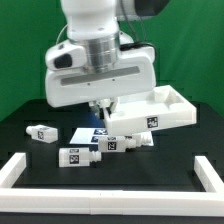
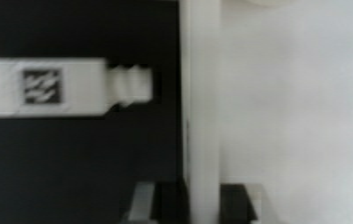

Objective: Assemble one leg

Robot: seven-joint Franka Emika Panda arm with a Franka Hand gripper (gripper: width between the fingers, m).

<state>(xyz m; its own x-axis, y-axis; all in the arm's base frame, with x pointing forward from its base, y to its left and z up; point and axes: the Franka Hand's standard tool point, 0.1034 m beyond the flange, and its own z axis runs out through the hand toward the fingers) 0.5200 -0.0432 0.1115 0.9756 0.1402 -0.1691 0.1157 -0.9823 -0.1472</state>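
hand (image 2: 194, 206) pointing down, fingers (image 2: 150, 204) straddling panel (image 2: 288, 110) rim

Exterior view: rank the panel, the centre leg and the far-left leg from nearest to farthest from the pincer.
1. The panel: at the pincer, stretching to the exterior view's right.
2. The centre leg: just below the panel.
3. The far-left leg: alone at the exterior view's left.
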